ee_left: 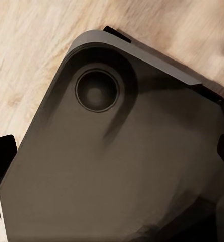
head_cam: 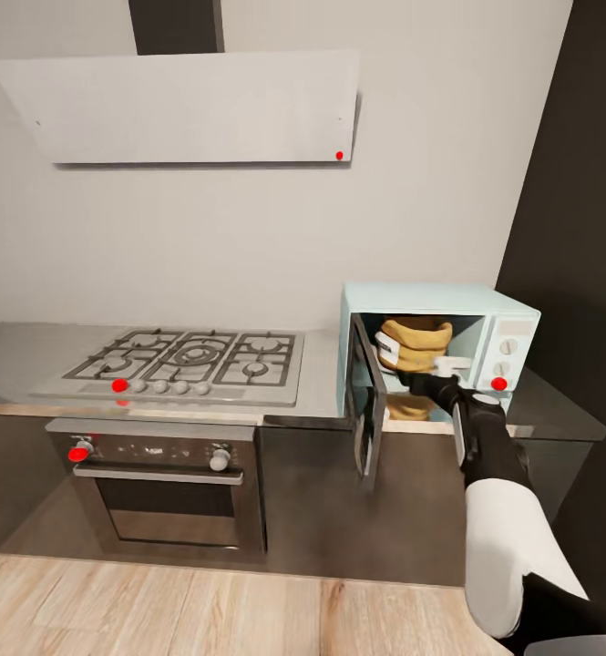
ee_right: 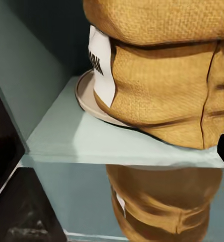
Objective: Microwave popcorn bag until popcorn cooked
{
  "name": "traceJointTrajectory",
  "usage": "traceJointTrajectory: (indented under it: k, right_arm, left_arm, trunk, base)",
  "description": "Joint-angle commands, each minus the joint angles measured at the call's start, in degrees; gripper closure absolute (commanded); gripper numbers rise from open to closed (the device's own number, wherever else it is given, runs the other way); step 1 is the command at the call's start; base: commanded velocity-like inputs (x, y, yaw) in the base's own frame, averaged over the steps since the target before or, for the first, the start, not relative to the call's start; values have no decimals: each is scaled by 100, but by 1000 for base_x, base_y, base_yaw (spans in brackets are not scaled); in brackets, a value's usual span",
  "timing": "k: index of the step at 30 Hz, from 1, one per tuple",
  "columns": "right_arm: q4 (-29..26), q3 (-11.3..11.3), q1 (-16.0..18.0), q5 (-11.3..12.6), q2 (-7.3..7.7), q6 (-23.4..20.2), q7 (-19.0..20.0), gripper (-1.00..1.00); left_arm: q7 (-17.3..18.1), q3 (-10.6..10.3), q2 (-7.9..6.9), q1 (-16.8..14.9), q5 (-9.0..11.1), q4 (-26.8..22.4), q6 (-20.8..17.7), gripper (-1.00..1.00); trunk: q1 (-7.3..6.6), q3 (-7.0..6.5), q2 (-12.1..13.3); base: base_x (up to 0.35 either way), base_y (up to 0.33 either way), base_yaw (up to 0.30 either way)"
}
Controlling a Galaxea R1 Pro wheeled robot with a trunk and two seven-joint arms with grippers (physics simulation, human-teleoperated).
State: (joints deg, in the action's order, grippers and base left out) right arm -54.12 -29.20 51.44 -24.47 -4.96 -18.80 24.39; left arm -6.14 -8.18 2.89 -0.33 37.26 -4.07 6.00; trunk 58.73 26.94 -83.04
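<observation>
Popcorn bag (head_cam: 415, 342) is inside the microwave (head_cam: 485, 305), sitting on the round turntable plate (ee_right: 84, 93) — the carry from the countertop (head_cam: 325, 383) looks done. Microwave door (head_cam: 368, 410) stands open, swung toward the robot. Judged remaining: release and withdraw the arm, close the door, start the heating; no popcorn is visible to check.

Right gripper (head_cam: 421, 357) reaches into the cavity at the bag. In the head view its 2 black fingers (head_cam: 389, 346) appear spread at the sack's side, fairly wide, but contact is too small to resolve — I cannot tell whether they grip it or have let go. In the right wrist view the bag's woven wall and white label (ee_right: 103, 65) sit very close.
</observation>
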Motion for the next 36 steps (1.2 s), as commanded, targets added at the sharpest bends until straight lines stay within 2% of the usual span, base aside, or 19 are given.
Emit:
traceJointTrajectory:
  k: [1,7,23,27,31,36]
  right_arm:
    - [-11,-35,7,-60,-7,6,8,-100]
    - [31,-41,7,-51,-13,25,-232,-100]
    - [76,-41,7,-49,-14,95,-274,-100]
    - [62,-45,-10,-49,-9,111,-255,-100]
    - [10,-63,-223,-62,3,105,-240,-100]
    - [19,-64,-239,-66,102,68,-216,-100]
  left_arm:
    - [-27,-51,1,-2,35,-4,15,-100]
    - [-10,-64,-7,-2,35,-6,-9,-100]
    - [-18,-61,-7,-2,35,-6,2,-100]
    - [-18,-60,-3,-2,29,-6,14,-100]
    - [-27,-48,8,-2,27,-6,23,-100]
    - [-27,-44,15,-2,27,-6,25,-100]
  trunk:
    - [0,6,-4]
    - [0,6,-4]
    - [0,6,-4]
    - [0,6,-4]
    - [0,6,-4]
    - [0,6,-4]
  base:
    - [58,0,0]
    - [274,0,0]
    - [309,0,0]
    - [-24,0,0]
    - [-305,0,0]
    - [-342,0,0]
